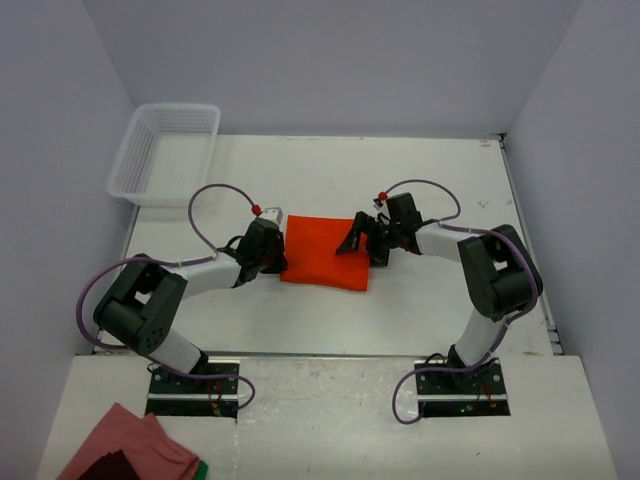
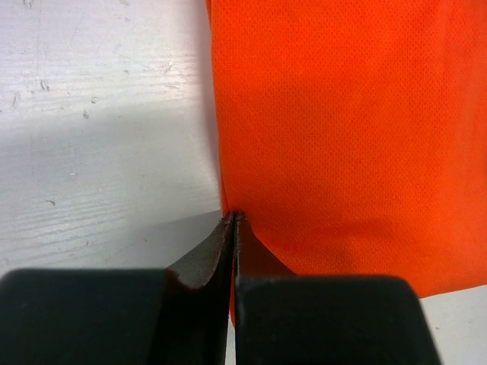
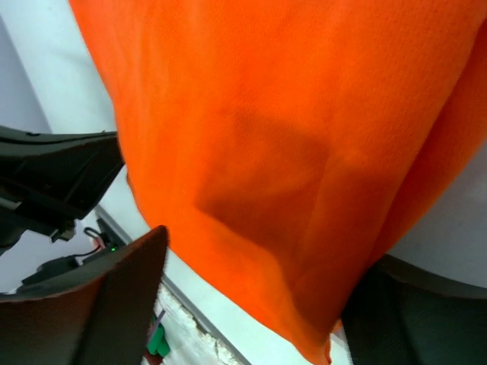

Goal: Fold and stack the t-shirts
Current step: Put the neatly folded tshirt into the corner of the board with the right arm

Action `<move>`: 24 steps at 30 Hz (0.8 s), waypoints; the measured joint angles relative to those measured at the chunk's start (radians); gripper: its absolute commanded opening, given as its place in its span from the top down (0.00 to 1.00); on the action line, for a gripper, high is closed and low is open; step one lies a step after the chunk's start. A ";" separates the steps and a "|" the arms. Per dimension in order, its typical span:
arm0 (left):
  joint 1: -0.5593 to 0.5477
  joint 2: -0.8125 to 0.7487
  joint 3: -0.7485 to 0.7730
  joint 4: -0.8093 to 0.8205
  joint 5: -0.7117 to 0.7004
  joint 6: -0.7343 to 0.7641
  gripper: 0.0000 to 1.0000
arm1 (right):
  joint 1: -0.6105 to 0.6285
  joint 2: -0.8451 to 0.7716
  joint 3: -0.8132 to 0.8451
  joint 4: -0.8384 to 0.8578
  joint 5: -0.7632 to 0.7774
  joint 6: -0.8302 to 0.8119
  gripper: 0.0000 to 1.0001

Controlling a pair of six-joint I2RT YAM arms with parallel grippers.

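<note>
The t-shirt (image 1: 325,250) is folded into a compact orange rectangle. It lies flat at the centre of the worktop (image 1: 430,180), between the two grippers.

Walls close off the worktop at the left, right and top of the overhead view. A white plastic basket (image 1: 165,150) occupies the upper-left corner. Bare white surface lies above the t-shirt up to the far wall, to its right, and below it down to the near edge. A pink cloth (image 1: 130,450) lies at the lower left of the frame, beside the left arm's base.

Left gripper (image 2: 234,220): the jaws are fully closed, with the tips touching the t-shirt's left edge. Whether fabric is caught between them cannot be told.

Right gripper (image 1: 360,243): the jaws stand wide apart at the t-shirt's right edge. In the wrist view the fingers (image 3: 99,304) stand on either side of a fabric corner without clamping it.
</note>
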 measured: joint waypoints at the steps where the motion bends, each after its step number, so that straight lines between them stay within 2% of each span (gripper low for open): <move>1: 0.000 -0.002 -0.002 0.000 0.001 0.000 1.00 | 0.000 0.006 0.005 -0.002 0.000 0.000 0.29; 2: -0.001 -0.004 -0.003 -0.001 0.001 0.000 1.00 | 0.001 0.011 0.008 -0.006 0.012 0.001 0.34; 3: -0.001 -0.005 -0.005 -0.001 0.002 0.000 1.00 | 0.001 0.014 0.008 -0.011 0.021 0.001 0.44; 7: -0.004 -0.008 -0.007 -0.003 0.003 -0.001 1.00 | 0.000 0.027 0.013 -0.036 0.050 0.002 0.55; 10: -0.006 -0.008 -0.008 -0.003 0.003 -0.001 1.00 | 0.000 0.043 0.022 -0.047 0.056 -0.001 0.69; 11: -0.007 -0.008 -0.008 -0.003 0.003 -0.001 1.00 | 0.000 0.051 0.026 -0.051 0.056 -0.001 0.78; 14: -0.014 -0.010 -0.008 -0.004 0.003 -0.001 1.00 | 0.000 0.074 0.044 -0.066 0.055 -0.009 0.96; 16: -0.021 -0.010 -0.008 -0.004 0.003 -0.001 1.00 | 0.000 0.085 0.062 -0.083 0.055 -0.016 1.00; 20: -0.031 -0.016 -0.012 -0.007 0.004 -0.001 1.00 | 0.002 0.100 0.100 -0.130 0.062 -0.041 1.00; 24: -0.044 -0.034 -0.022 -0.022 -0.003 -0.001 1.00 | 0.014 0.105 0.158 -0.210 0.137 -0.088 1.00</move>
